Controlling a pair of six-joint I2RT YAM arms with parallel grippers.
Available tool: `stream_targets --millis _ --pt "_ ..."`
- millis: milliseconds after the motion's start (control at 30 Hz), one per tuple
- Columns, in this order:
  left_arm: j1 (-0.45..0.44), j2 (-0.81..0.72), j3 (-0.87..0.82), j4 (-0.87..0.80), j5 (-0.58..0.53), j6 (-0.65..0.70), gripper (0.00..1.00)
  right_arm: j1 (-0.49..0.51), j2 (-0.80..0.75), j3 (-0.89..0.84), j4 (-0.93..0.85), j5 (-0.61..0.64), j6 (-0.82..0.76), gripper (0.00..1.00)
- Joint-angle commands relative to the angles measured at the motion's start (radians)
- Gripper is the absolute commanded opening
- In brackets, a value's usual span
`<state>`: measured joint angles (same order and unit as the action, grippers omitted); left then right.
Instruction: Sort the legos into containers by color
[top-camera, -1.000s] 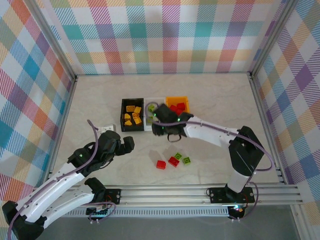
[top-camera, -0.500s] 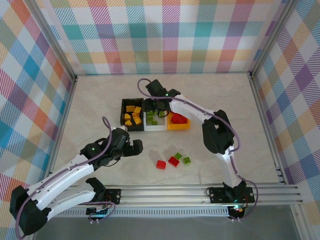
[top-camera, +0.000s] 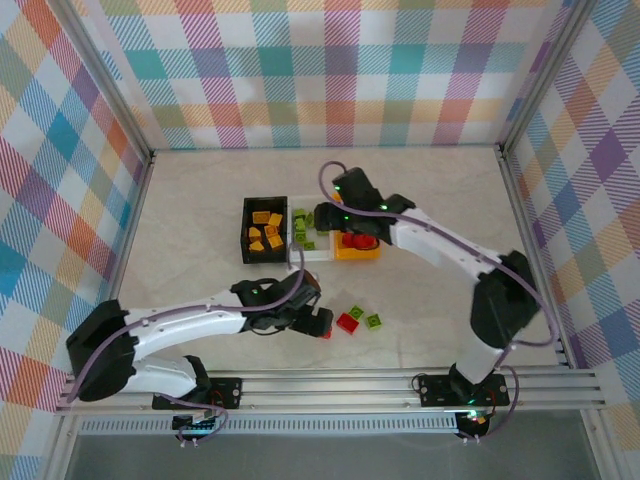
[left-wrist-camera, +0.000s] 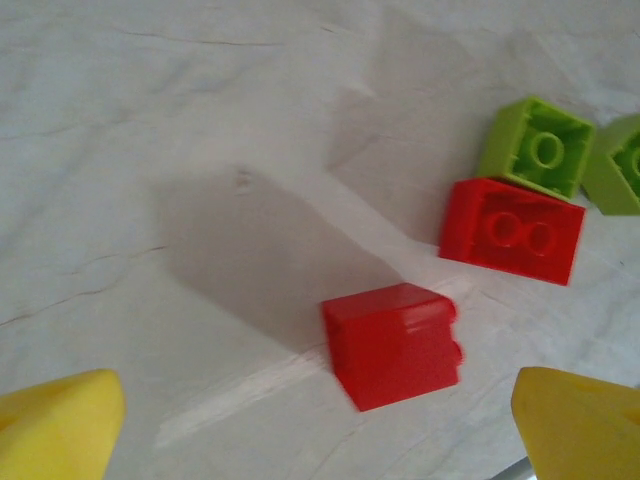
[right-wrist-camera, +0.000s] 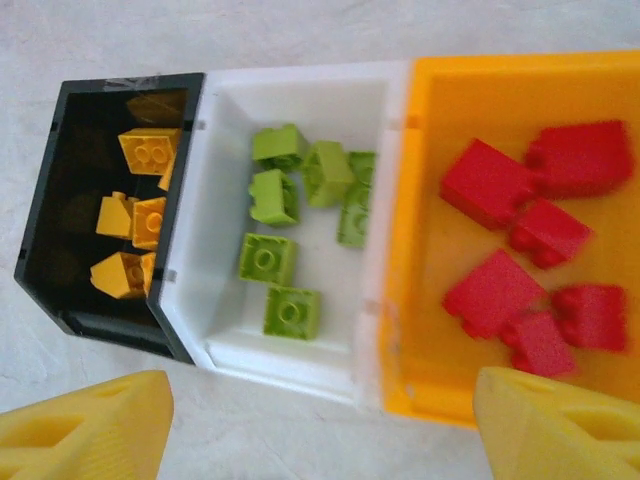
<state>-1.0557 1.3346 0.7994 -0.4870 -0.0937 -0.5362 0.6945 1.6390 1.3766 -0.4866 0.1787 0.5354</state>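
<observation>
Left wrist view is giving you the relation that matters. The loose red brick (left-wrist-camera: 390, 345) is lying on the table (left-wrist-camera: 150, 120) between the yellow fingertips (left-wrist-camera: 60, 430), just beyond the line joining them and a little toward the finger on that view's right edge. The left gripper (left-wrist-camera: 320, 432) is standing wide open and gripping nothing.

The brick is lying tipped on its side, with its studs pointing toward that same finger. So, as I judge it, the fingers are going to be closing on the stud face and the base, not on the smooth walls.

In the top external view the brick is peeking out at the gripper's right, so you are probably needing a short reach rightward before lowering. A second red brick (left-wrist-camera: 512, 232) is sitting farther right, touching a green brick (left-wrist-camera: 540, 148) and apart from the target.

The left arm is plainly the nearer one. The right gripper (right-wrist-camera: 320, 432) is hanging farther back over the white bin (right-wrist-camera: 230, 300) and the orange bin (right-wrist-camera: 450, 110), fingers spread and empty. The orange bin, rightmost in the row, is already holding reds, so that is where this brick is going.
</observation>
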Motion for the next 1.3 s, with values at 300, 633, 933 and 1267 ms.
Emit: stream_targets --millis 300,633,933,1267 --pt "-0.067 0.235 0.09 0.037 0.019 0.066 0.83 -0.039 -0.319 -0.28 0.035 0.056 0.057 0.82" --pt "-0.072 0.28 0.098 0.024 0.048 0.074 0.57 -0.067 -0.398 -0.316 0.028 0.069 0.067 0.83" --pt "-0.059 0.178 0.112 -0.019 -0.012 0.065 0.43 -0.072 -0.427 -0.367 0.01 0.079 0.098 0.83" --pt "0.219 0.279 0.526 -0.056 0.004 0.246 0.41 -0.073 -0.539 -0.539 -0.015 0.078 0.159 0.83"
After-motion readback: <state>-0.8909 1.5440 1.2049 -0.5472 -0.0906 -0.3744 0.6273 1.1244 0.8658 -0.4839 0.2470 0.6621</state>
